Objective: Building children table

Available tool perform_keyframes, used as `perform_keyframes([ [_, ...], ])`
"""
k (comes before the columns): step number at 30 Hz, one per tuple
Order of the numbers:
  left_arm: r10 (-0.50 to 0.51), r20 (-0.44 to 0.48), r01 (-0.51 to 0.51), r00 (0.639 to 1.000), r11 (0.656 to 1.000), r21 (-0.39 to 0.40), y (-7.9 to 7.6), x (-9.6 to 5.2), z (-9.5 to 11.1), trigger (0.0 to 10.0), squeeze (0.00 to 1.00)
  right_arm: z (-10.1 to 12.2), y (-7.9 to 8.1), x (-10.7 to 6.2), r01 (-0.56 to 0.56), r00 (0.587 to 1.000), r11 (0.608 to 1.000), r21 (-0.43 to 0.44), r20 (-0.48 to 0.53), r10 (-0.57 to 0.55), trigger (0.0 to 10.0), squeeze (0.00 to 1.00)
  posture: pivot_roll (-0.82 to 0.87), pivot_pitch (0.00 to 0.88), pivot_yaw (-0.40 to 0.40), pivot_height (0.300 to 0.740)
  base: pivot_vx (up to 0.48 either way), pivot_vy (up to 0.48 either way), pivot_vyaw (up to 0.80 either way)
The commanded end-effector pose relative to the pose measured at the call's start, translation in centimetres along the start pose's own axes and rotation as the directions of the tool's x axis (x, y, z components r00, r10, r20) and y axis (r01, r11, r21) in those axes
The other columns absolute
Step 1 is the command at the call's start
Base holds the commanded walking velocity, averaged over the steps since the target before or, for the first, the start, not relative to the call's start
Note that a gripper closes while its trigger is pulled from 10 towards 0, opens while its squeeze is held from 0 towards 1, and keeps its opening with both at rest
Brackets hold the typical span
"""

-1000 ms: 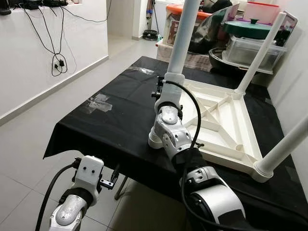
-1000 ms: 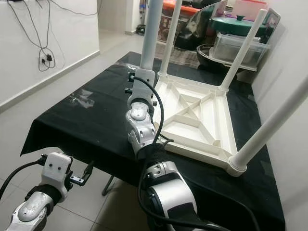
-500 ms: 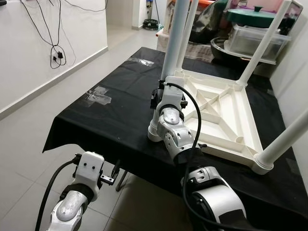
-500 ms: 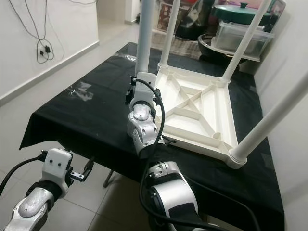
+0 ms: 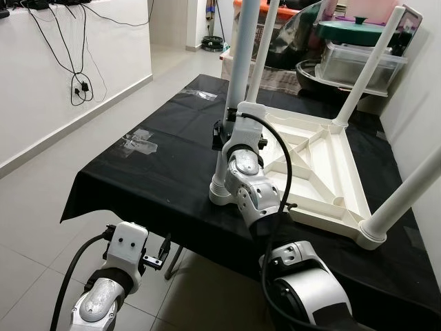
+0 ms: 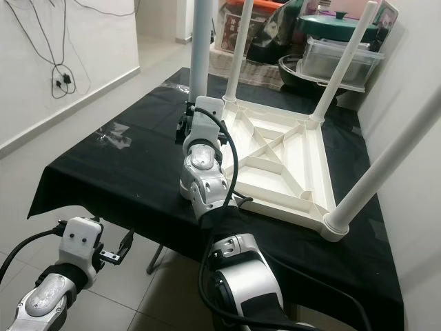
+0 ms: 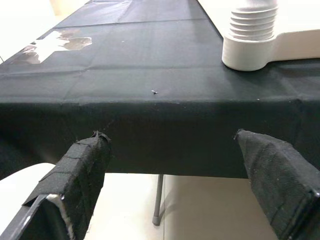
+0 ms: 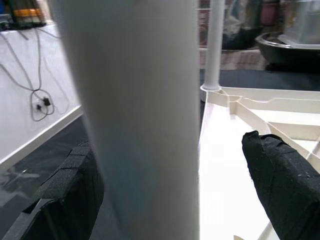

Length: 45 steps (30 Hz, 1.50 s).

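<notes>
The white plastic children table (image 5: pixel 313 162) lies upside down on the worktop (image 5: pixel 158 169), which is draped in a black cloth. Four round, smooth legs stand up from its corner sockets, and its underside shows moulded diagonal ribs. The right gripper (image 8: pixel 150 165) is at the near-left leg (image 5: pixel 238 62), its padded black fingers (image 8: pixel 280 175) set either side of the tube with a gap on one side, so they look open around it rather than clamped. The left gripper (image 7: pixel 175 170) hangs open just off the near edge of the worktop, facing that leg's ribbed collar (image 7: pixel 252 22) where it enters its socket.

The tube is slick and glossy, so a loose hold could slip while turning. Pushing sideways could slide the light tabletop over the cloth or cross-thread the collar.
</notes>
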<state>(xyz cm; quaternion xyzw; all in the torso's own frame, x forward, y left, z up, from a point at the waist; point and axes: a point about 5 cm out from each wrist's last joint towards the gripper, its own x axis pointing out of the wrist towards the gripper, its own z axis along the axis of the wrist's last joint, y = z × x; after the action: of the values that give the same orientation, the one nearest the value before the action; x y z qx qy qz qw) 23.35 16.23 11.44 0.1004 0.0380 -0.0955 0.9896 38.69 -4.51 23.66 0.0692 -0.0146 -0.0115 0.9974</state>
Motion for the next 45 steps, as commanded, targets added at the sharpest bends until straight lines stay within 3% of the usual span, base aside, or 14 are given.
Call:
perform_keyframes([
  [1,-0.018,-0.01,0.018,1.0,1.0,-0.006,-0.3,0.1,-0.3,10.0,0.0,0.3,0.4,-0.1,-0.022,1.0,1.0,-0.007,-0.001,0.022,10.0,1.0,0.12,0.0,-0.111,0.74,0.0,0.0,0.0],
  [2,-0.018,-0.01,0.018,1.0,1.0,-0.006,-0.3,0.1,-0.3,10.0,0.0,0.3,0.4,-0.1,-0.022,1.0,1.0,-0.007,-0.001,0.022,10.0,1.0,0.12,0.0,-0.111,0.74,0.0,0.0,0.0],
  [3,-0.018,-0.01,0.018,1.0,1.0,-0.006,-0.3,0.1,-0.3,10.0,0.0,0.3,0.4,0.0,-0.029,1.0,0.999,-0.015,-0.003,0.029,10.0,0.84,0.13,0.0,-0.113,0.74,0.0,0.0,0.0],
  [4,-0.018,-0.01,0.018,1.0,1.0,-0.006,-0.3,0.1,-0.3,10.0,0.0,0.3,0.4,0.1,-0.04,0.999,0.999,-0.024,-0.006,0.04,10.0,0.0,0.13,0.0,-0.113,0.74,0.0,0.0,0.0],
  [27,-0.019,-0.019,0.019,1.0,1.0,-0.007,-0.3,-0.1,-0.5,10.0,0.0,0.9,-0.1,1.5,-0.145,0.989,0.98,-0.133,-0.006,0.146,10.0,0.0,0.13,0.0,-0.121,0.74,0.0,0.0,0.0],
  [41,-0.022,-0.021,0.022,1.0,1.0,-0.008,-0.4,-0.2,-0.6,10.0,0.0,1.1,-0.5,1.9,-0.169,0.985,0.976,-0.14,-0.002,0.17,10.0,0.0,0.13,0.0,-0.118,0.74,0.0,0.0,0.0],
  [45,-0.025,-0.021,0.024,0.999,1.0,-0.009,-0.4,-0.2,-0.6,10.0,0.0,1.8,-0.5,2.2,-0.233,0.971,0.962,-0.143,0.018,0.238,10.0,0.0,0.13,0.0,-0.118,0.74,0.0,0.0,0.0],
])
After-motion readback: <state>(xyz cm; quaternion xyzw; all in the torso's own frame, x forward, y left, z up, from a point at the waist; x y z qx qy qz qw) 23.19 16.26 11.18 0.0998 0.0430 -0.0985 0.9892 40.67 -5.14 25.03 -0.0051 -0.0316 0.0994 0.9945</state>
